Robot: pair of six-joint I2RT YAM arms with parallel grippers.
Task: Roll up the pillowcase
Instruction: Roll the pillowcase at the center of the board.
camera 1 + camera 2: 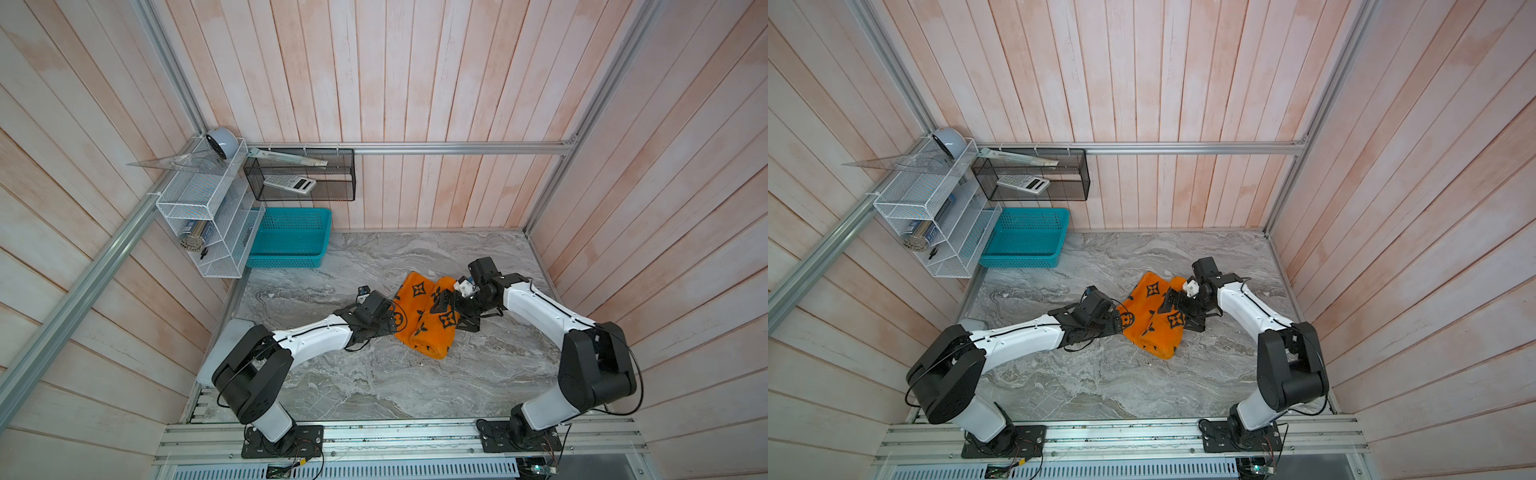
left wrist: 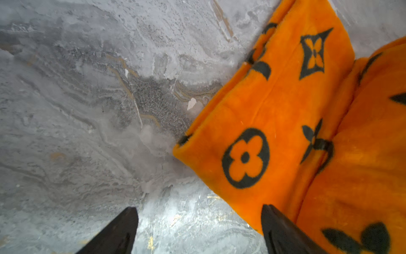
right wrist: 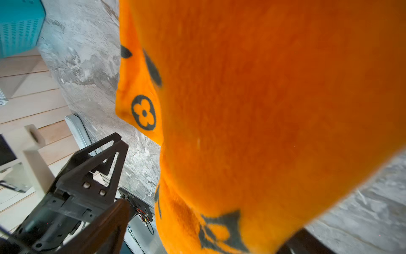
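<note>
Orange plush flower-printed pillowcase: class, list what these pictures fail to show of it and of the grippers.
- Right wrist view: the orange plush pillowcase fills the frame, close and blurred; its ends are cut off.
- Left wrist view: the frame edge cuts it; of the left gripper only the fingers' tips show.
- Both top views: the right gripper covers part of the rolled side.

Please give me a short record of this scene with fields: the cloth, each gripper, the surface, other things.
pillowcase: orange, black motifs, partly rolled; a flat flap lies beside the roll
left gripper: open, at the flap's edge, holding nothing
right gripper: open, jaws either side of the roll
table: grey marble pattern
teal basket: far corner, apart from the pillowcase
</note>
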